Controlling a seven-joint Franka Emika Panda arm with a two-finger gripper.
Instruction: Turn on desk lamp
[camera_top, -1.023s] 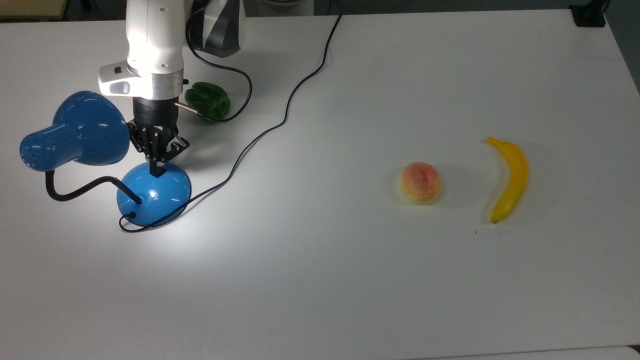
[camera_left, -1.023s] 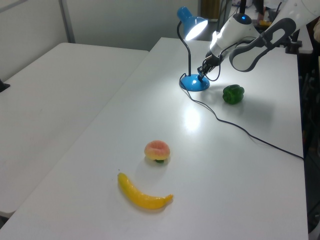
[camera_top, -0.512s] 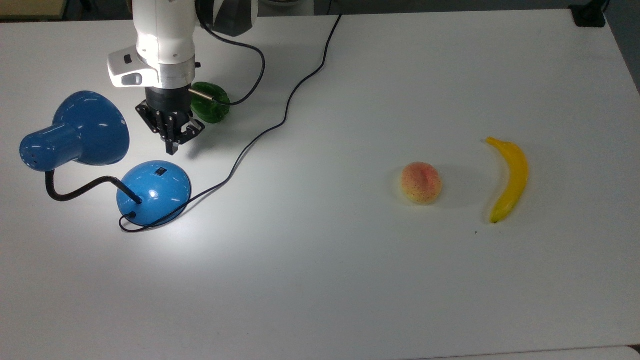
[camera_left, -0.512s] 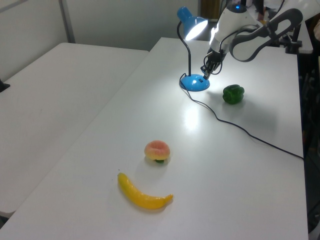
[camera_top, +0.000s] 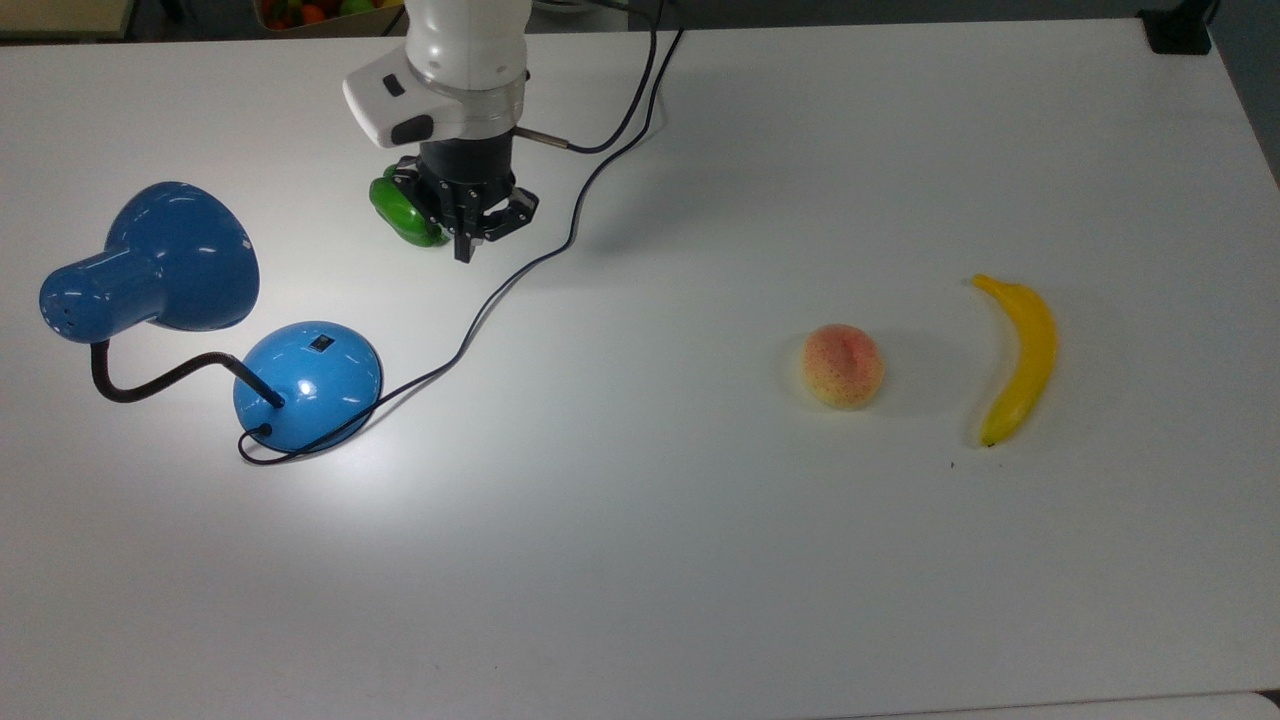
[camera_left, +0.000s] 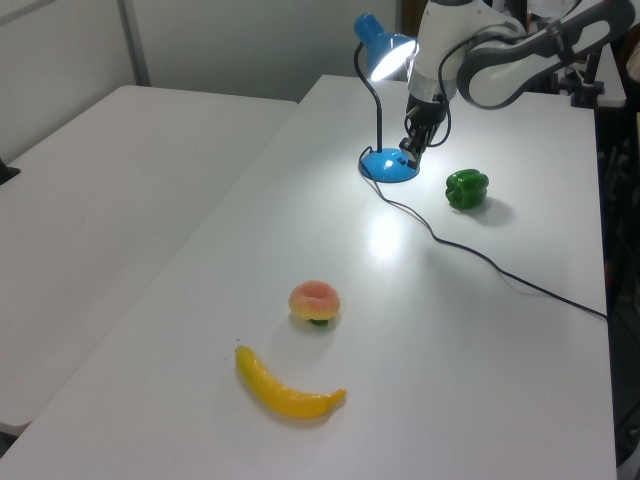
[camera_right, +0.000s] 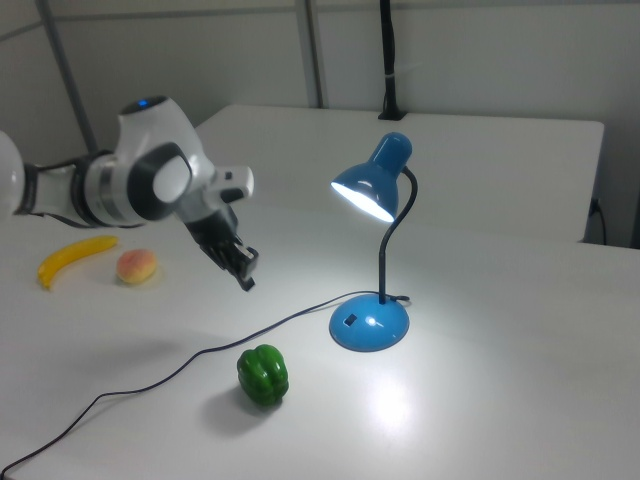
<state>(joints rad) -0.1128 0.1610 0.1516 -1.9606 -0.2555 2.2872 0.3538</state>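
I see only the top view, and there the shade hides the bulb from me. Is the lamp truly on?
Observer: Yes. In the right view the underside of the desk lamp shade glows bright white.
Operator: In my view the gripper overlaps the green pepper. Do they touch?
Observer: No. In the right view the gripper hangs in the air, clearly above the green pepper and apart from it.

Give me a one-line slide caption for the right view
Desk lamp lit, its glow pooled on the white table, while the gripper hangs above the green pepper and black cord.
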